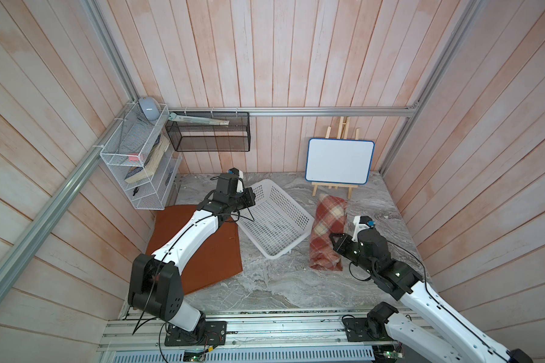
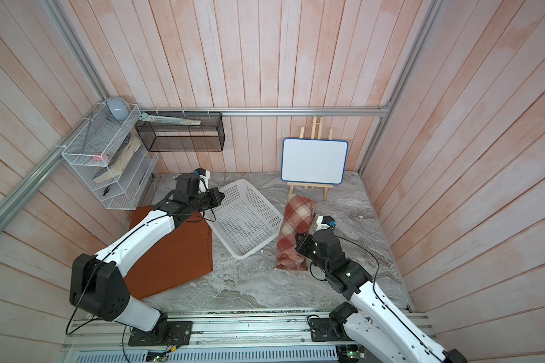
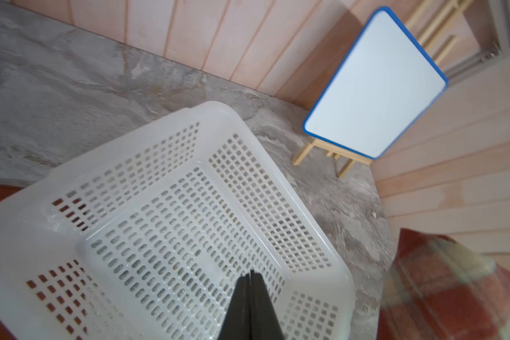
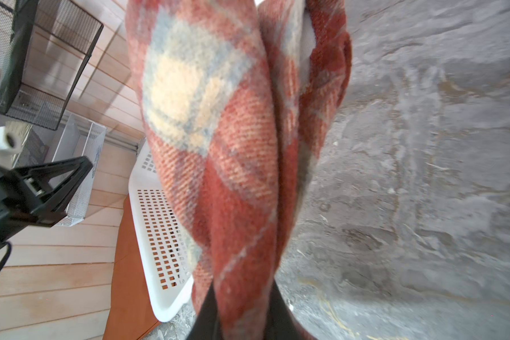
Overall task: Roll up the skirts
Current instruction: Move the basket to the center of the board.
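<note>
Nearest to me, the rust-orange skirt [image 1: 211, 251] is lying flat at the front-left corner of the marble tabletop [image 1: 265, 283], not yet rolled. On the right side, the right gripper [image 1: 334, 240] is pinching the plaid skirt [image 1: 328, 220] between its jaws; this one is already a long roll, stretching toward the far edge. Between both skirts the white perforated basket [image 1: 274, 220] is standing, one corner overlapping the orange cloth. Above its far-left rim the left gripper [image 3: 250, 282] is hanging with jaws pressed together, holding nothing. At the far edge a small whiteboard [image 1: 340, 160] is leaning on an easel.
</note>
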`<state>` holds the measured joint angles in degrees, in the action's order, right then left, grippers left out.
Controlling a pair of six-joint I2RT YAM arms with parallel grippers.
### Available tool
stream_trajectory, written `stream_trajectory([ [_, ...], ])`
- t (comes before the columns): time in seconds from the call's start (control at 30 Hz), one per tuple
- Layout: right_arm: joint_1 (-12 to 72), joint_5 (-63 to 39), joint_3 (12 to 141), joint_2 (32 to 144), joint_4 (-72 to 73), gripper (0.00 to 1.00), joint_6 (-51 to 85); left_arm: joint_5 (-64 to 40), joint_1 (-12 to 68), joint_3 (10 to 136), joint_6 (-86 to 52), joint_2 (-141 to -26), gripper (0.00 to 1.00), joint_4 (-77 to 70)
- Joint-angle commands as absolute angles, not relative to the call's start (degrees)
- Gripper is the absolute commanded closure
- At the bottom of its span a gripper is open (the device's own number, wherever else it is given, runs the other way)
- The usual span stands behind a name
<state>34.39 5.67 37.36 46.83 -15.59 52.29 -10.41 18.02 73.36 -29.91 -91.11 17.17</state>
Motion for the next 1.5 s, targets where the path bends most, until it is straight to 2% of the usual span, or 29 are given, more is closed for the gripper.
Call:
stream_trajectory([
  [0.0, 35.50, 4.19, 42.63, 52.82, -1.97, 1.00, 48.77, -3.64, 13.99, 75.23, -28.21, -96.33, 1.00, 13.00],
  [0.27, 35.61, 0.97, 49.59, 66.45, 5.83, 1.00, 45.30, -3.92, 6.74, 85.93, -29.62, -110.63, 1.00, 9.06],
  [0.6, 34.39, 0.42, 51.77, 71.46, 9.77, 1.00, 43.72, -10.39, 4.22, 109.05, -27.26, -129.46, 1.00, 19.99],
  [0.93, 31.48, -1.09, 51.24, 70.11, 10.43, 1.00, 42.64, -18.95, 5.73, 104.07, -25.15, -128.55, 1.00, 21.20],
  [1.17, 28.31, -2.33, 49.88, 66.77, 9.69, 1.00, 42.12, -19.89, 8.36, 90.28, -24.70, -122.16, 1.00, 18.78],
  [1.33, 27.37, -2.47, 50.20, 65.23, 7.85, 1.00, 41.22, -21.35, 8.98, 77.05, -28.34, -113.49, 1.00, 12.06],
  [1.47, 25.64, -3.21, 48.85, 63.31, 5.82, 1.00, 41.65, -22.24, 13.15, 69.53, -29.42, -107.41, 1.00, 9.12],
])
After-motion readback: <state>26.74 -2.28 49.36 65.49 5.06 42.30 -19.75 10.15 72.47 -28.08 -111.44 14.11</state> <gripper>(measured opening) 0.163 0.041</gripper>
